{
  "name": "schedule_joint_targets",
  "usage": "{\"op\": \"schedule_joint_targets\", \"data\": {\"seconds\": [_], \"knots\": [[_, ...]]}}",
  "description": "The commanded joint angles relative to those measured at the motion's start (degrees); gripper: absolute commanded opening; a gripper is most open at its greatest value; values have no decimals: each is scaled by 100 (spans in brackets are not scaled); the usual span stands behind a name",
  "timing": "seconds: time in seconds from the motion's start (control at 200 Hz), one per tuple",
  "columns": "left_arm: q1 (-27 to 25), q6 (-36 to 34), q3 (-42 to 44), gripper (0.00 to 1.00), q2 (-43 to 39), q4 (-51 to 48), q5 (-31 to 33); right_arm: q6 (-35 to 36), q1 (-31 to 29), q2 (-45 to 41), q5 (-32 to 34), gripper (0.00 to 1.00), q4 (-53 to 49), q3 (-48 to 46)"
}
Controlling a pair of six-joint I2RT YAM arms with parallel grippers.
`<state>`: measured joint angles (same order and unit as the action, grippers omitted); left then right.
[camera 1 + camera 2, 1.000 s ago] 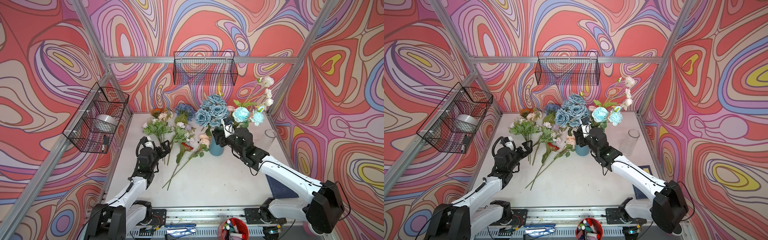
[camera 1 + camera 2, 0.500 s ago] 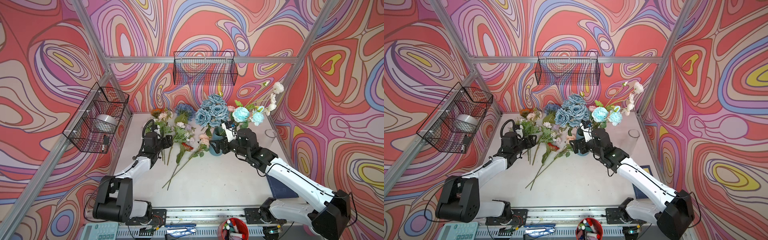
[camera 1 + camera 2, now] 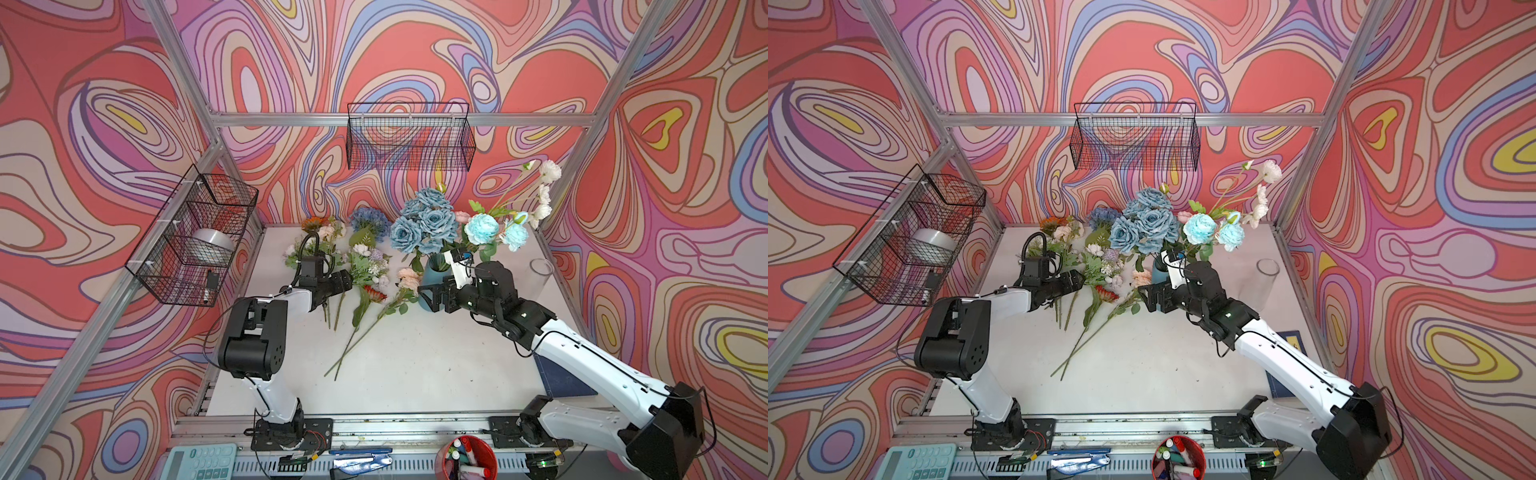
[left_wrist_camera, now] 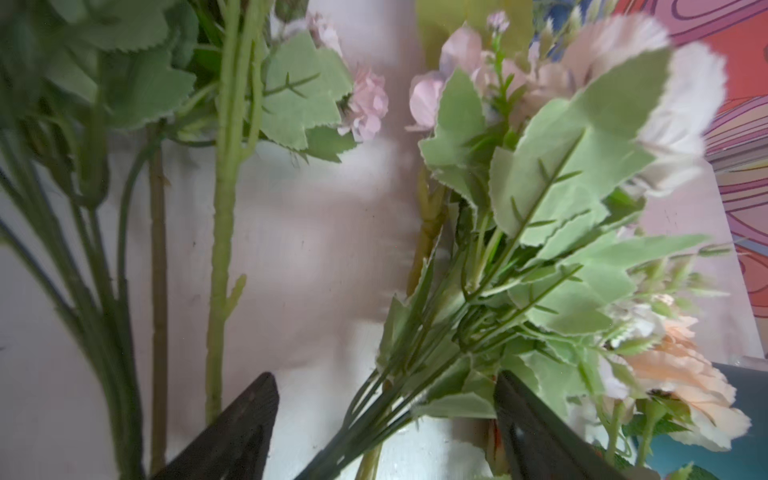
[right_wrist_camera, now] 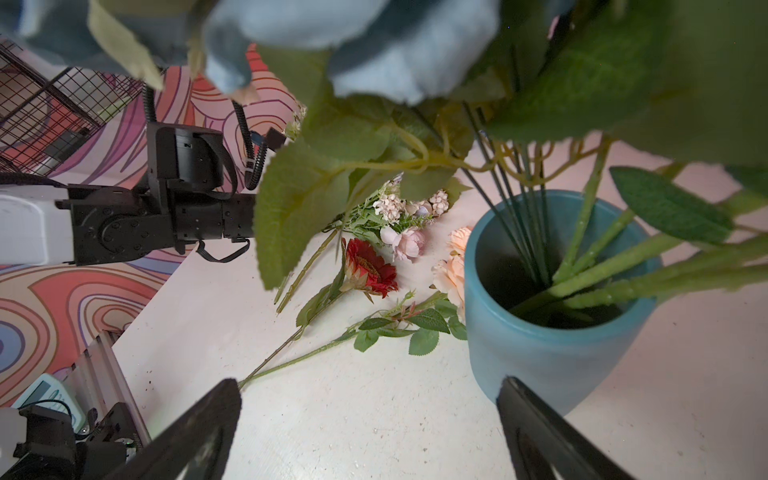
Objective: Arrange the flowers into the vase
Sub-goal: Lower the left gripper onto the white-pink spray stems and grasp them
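Some blue flowers already stand in the vase just beside the wide-apart right jaws, but many loose flowers lie on the desk, and the left jaws are apart around one bunch, not squeezing yet.

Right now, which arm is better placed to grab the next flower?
Left: the left end effector, open, straddles the stems of the leafy bunch; the right end effector is open beside the vase.
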<state>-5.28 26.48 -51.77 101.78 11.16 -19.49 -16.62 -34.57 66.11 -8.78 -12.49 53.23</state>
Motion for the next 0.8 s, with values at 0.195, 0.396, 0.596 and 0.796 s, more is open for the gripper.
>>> {"op": "schedule_joint_targets", "data": {"seconds": [0.195, 0.396, 0.596, 0.796], "knots": [[2, 767, 639, 83, -164, 172, -767, 55, -32, 83, -3, 98, 247, 64], [-313, 1172, 1304, 91, -781, 440, -946, 71, -26, 255, -58, 98, 291, 134], [-612, 522, 1336, 77, -1399, -425, -253, 91, -34, 314, -62, 98, 292, 179], [-1103, -301, 1046, 70, -1831, -1567, 1093, 98, -44, 381, -67, 98, 262, 258]]}}
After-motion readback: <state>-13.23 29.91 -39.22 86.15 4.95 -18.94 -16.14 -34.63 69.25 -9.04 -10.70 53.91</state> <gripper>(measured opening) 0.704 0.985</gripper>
